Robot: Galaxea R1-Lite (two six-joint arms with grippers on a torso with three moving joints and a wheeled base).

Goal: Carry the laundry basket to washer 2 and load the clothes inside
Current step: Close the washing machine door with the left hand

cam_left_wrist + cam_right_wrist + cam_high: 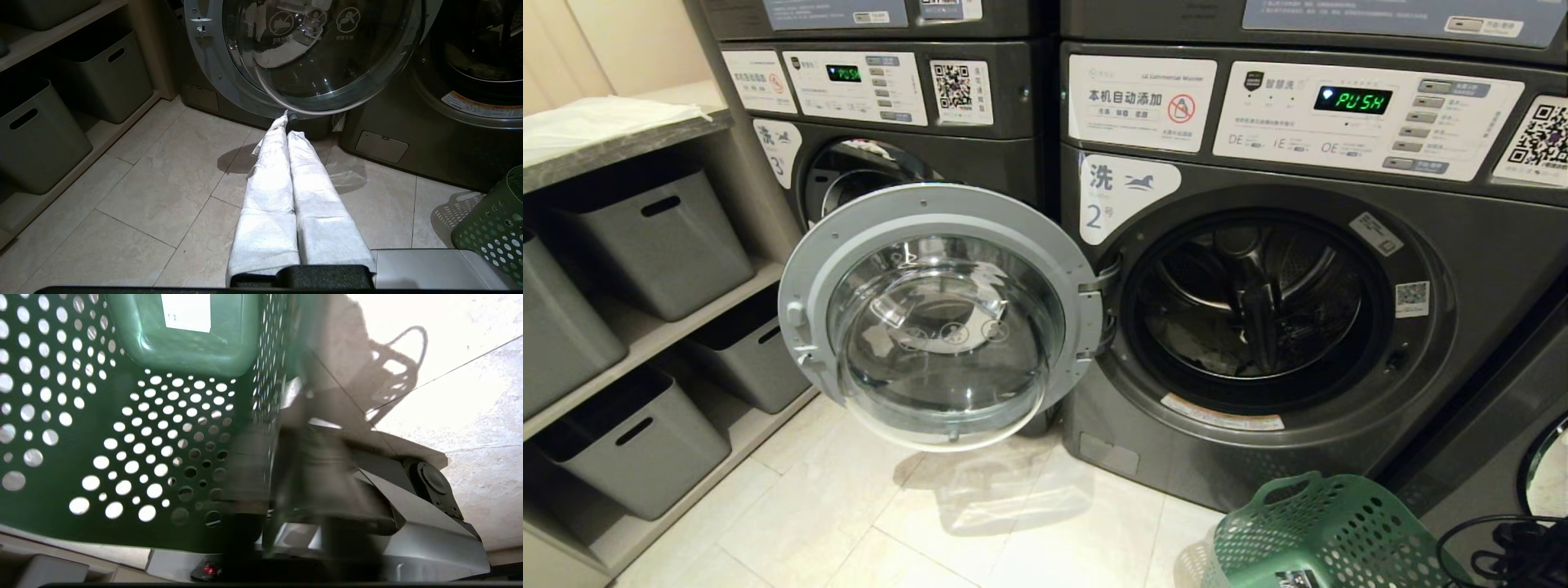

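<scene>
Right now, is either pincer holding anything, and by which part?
Left pincer is shut on nothing. Right pincer straddles the basket wall at its rim, but blur hides whether it grips.

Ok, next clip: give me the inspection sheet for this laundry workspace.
Surface: pale tiled floor, with the door's shadow on it.
Job's things: washer 2, door swung wide open, something dark low in the drum; green basket on the floor at its right front, no clothes seen in it.
Clutter: nothing seen.
Grippers: left gripper shut, over the floor, empty; right gripper blurred at the basket wall.
Cables: black cable beside the basket.
Surroundings: washer 3 at left; shelves with grey bins.
</scene>
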